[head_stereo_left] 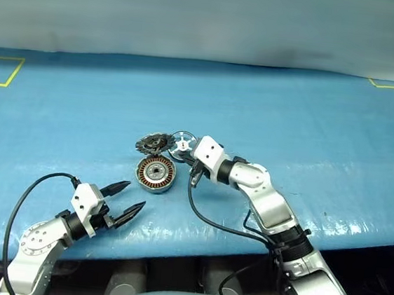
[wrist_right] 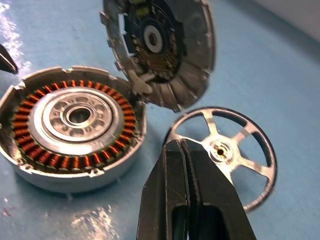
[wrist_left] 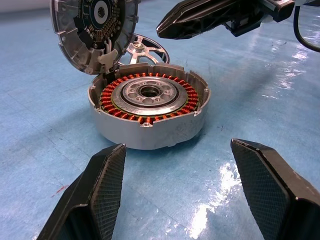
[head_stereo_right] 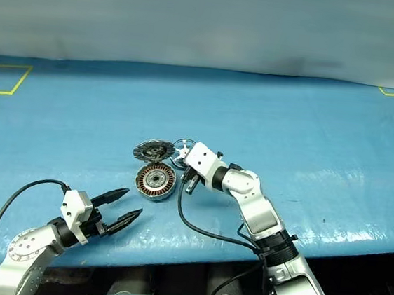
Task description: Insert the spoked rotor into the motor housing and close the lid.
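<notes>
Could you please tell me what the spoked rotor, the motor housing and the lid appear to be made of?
Spoked rotor: likely polished metal, bright and mirror-like. Motor housing: matt grey metal wall, probably cast aluminium, around glossy copper-orange wire windings. Lid: silvery metal with a notched rim, holding a dark inner face that looks like a circuit board.
</notes>
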Controlling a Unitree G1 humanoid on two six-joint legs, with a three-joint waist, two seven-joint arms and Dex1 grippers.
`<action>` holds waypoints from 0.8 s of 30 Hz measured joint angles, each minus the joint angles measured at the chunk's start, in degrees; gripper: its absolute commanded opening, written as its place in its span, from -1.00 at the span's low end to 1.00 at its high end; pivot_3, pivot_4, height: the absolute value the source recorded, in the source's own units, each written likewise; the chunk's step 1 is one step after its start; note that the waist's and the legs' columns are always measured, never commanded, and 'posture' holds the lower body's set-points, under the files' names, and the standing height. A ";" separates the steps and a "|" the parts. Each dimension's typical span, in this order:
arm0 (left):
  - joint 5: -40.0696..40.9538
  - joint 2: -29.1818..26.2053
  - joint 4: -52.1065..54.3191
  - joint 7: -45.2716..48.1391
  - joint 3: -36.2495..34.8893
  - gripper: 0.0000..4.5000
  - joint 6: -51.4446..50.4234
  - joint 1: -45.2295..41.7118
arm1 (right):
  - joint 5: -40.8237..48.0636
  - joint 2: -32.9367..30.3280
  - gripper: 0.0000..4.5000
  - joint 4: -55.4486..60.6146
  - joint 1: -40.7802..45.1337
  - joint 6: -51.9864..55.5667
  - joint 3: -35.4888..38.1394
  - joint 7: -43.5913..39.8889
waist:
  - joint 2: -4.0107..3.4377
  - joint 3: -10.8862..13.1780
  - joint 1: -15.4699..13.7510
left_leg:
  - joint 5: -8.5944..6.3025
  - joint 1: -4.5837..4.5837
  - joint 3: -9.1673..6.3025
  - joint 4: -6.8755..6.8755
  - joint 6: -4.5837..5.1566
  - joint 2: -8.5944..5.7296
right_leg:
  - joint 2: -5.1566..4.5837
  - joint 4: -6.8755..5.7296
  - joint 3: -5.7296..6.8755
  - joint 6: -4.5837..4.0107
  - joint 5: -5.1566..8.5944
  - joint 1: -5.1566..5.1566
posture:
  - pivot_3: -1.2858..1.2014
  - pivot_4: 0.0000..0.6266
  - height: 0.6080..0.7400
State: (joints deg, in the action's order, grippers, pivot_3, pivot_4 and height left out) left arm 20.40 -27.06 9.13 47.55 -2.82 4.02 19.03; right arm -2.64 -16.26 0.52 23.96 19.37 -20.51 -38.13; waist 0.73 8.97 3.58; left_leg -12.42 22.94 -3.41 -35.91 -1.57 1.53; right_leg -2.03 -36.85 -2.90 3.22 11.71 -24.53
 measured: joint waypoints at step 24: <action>-1.70 -0.01 -0.16 -1.26 0.04 0.63 0.47 -0.22 | -7.23 1.97 -0.30 -11.54 4.47 -4.22 -1.59 5.44 | 0.00 0.00 0.02 | 0.00 0.01 0.00 0.01 0.00 -0.01 | 0.01 0.00 -0.01 0.00 0.00 0.01 | 0.03 -0.52 1.00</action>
State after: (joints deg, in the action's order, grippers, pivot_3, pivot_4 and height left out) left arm 18.70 -27.07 8.97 46.29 -2.78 4.49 18.81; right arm -9.87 -14.30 -11.02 28.43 15.15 -22.11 -32.70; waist 0.73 8.98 3.61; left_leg -12.42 22.95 -3.41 -35.91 -1.57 1.52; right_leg -2.02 -36.85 -2.91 3.22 11.71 -24.52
